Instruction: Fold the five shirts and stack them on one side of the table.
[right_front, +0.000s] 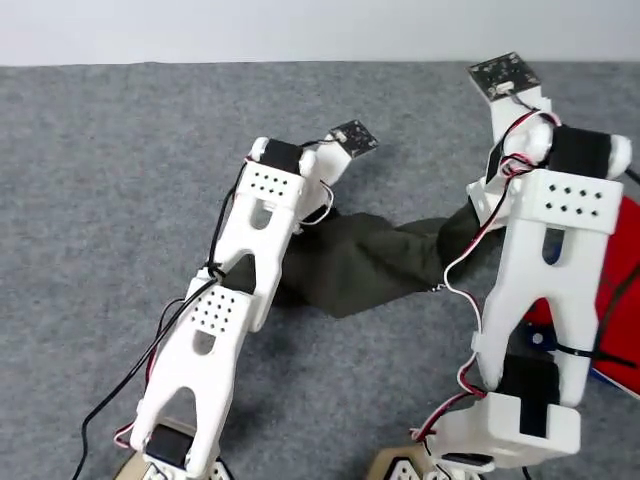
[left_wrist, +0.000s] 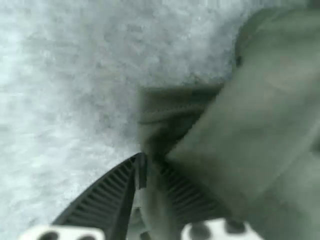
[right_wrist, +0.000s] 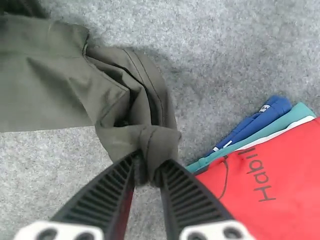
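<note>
A dark olive shirt (right_front: 360, 262) lies bunched on the grey table (right_front: 110, 180) between your two arms. Your left gripper (left_wrist: 148, 170) has its jaws closed on one edge of the cloth, with fabric pinched between the ribbed fingers (left_wrist: 112, 195). Your right gripper (right_wrist: 147, 167) is clamped on a rolled wad of the same shirt at its opposite end.

The shirt looks crumpled rather than flat, so the step in hand seems to be spreading it out. To do that well, draw the two grips apart evenly and low over the table until the cloth goes taut. Then lay it flat before you make any fold. The right grip appears to hold several layers at once, so you would probably want to re-grip a single corner for a clean fold line.

Near the right gripper sits a stack of folded shirts. A red shirt (right_wrist: 280, 200) is on top, with a teal shirt (right_wrist: 295, 112) and a blue shirt (right_wrist: 260, 122) peeking out beneath. Pulling the olive cloth toward that side risks dragging it across the stack and upsetting it.
</note>
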